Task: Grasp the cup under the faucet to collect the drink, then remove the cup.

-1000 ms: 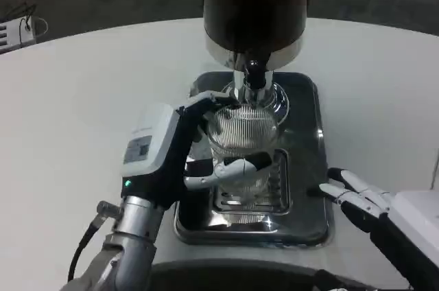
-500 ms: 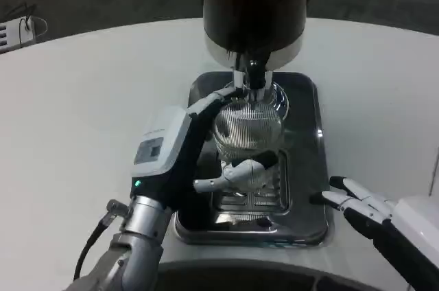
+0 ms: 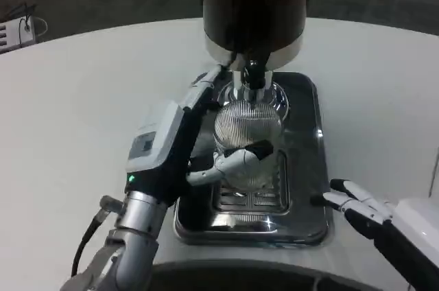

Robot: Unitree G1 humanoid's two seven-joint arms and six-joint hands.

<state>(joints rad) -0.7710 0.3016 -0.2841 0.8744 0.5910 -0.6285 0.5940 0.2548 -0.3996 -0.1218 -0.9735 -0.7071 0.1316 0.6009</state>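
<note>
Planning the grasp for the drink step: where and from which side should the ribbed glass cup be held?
Around its ribbed side wall, from the left: the cup stands upright, with the faucet over its mouth, and the left hand is letting go of it there.

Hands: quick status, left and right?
Left hand: releasing the cup under the faucet.
Right hand: open, holding nothing, beside the tray.

left robot hand (image 3: pixel 180 141): fingers opening, releasing | right robot hand (image 3: pixel 357 203): fingers extended, idle
</note>
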